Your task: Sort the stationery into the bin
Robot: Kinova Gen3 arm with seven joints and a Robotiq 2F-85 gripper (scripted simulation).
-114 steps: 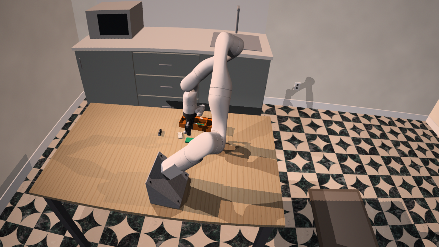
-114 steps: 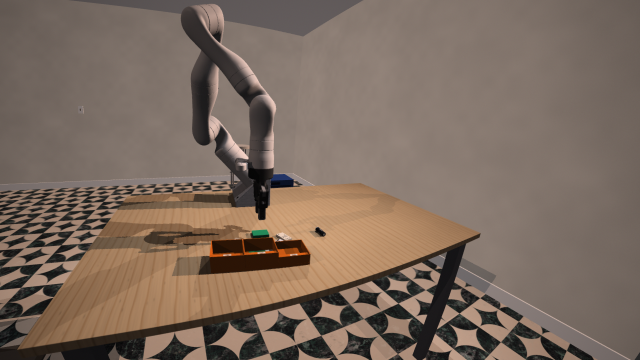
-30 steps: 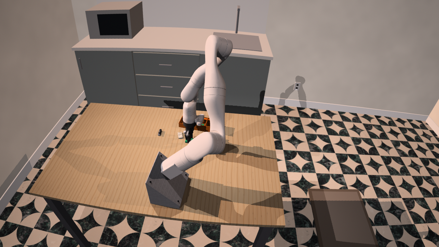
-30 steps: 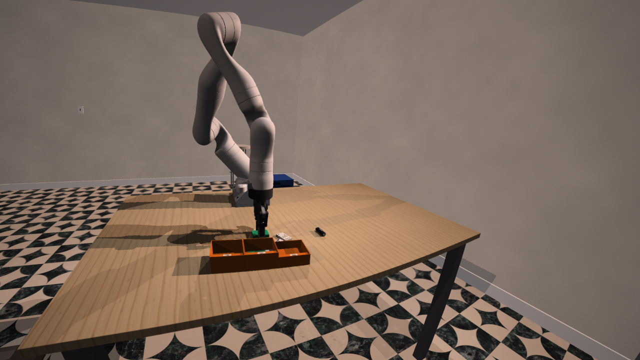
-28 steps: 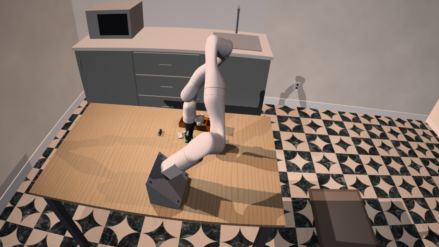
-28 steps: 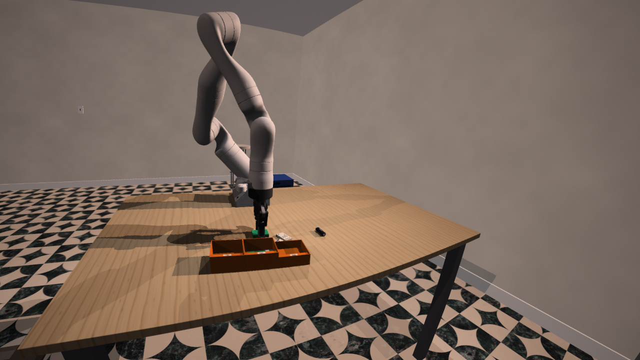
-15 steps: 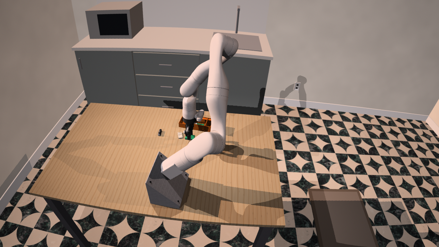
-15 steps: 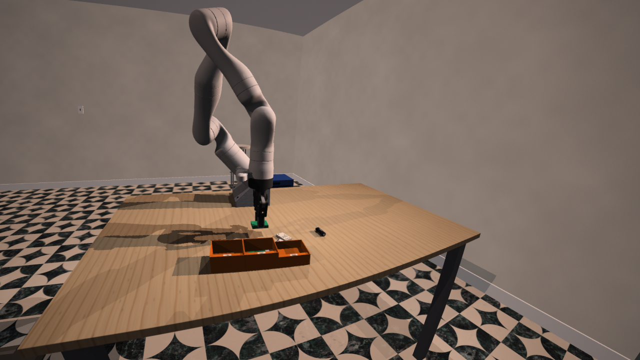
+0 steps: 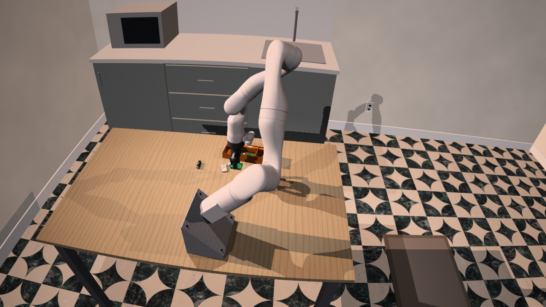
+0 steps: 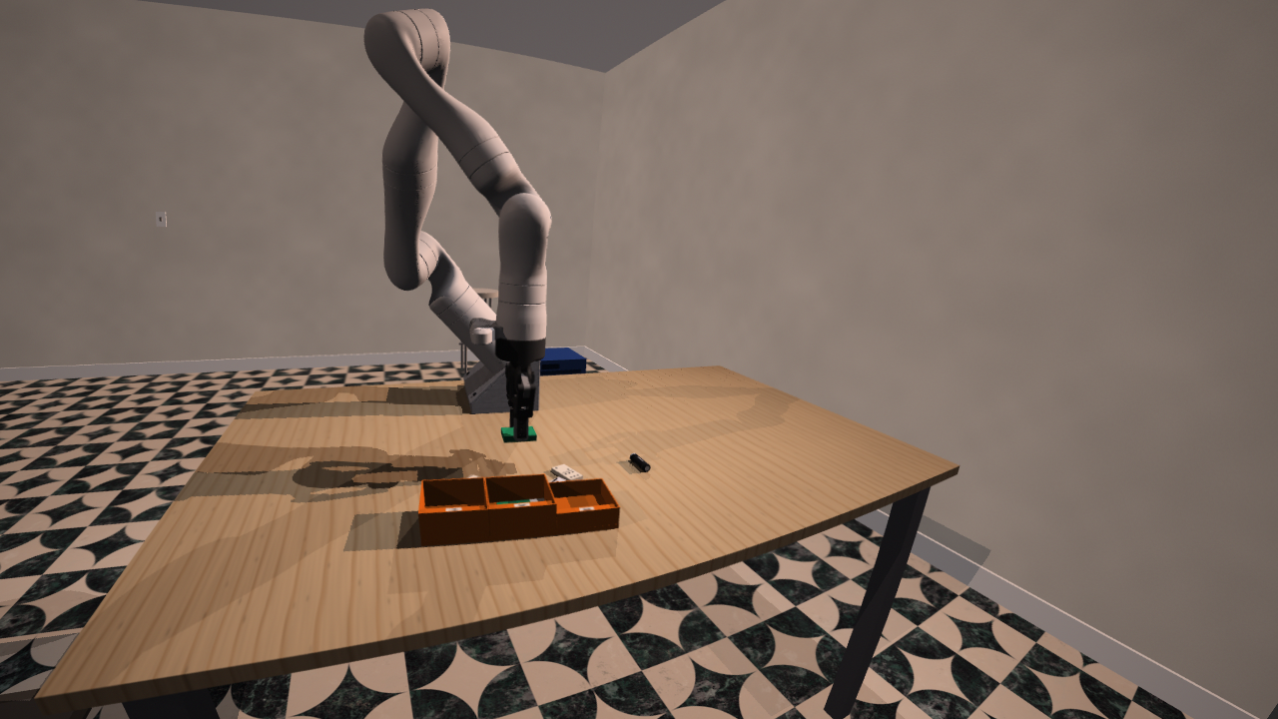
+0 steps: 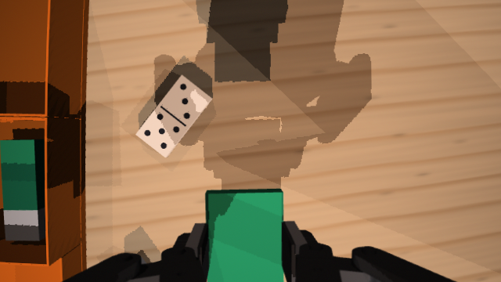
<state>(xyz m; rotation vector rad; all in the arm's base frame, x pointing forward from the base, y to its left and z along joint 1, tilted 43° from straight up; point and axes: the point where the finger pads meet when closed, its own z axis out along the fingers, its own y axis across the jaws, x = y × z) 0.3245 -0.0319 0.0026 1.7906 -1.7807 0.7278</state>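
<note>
From the top view we find the white seven-joint arm [image 9: 273,114] mounted on a grey wedge-shaped pedestal [image 9: 190,236] on the wooden table [image 9: 114,213], folded over so that its black two-finger gripper [image 9: 236,163] points straight down just beside the orange three-compartment bin tray [image 9: 227,152]. We note a small green rectangular block [image 9: 239,166] at the fingertips, a white domino tile [image 9: 223,167] just beside it on the table, and a short black cylindrical object [image 9: 198,164] lying further off, apart from both. From the exterior view we confirm the gripper [image 10: 519,421] upright with the green block [image 10: 518,434] pinched at its lower end, lifted clear of the table surface. The bin tray [image 10: 518,522] stands on the table nearer this camera, with the domino [image 10: 565,471] just behind its far wall and the black cylinder [image 10: 639,461] off to one side. Small labels show on the compartment fronts, but their letters are too small to read. From the wrist view we record the gripper [image 11: 244,251] pressed onto both sides of the green block [image 11: 244,227], one finger against each flank. The domino [image 11: 174,115] lies flat and askew on the wood ahead. At the frame's left edge the bin tray [image 11: 64,59] shows a compartment holding another green item with a grey end [image 11: 21,188].
</note>
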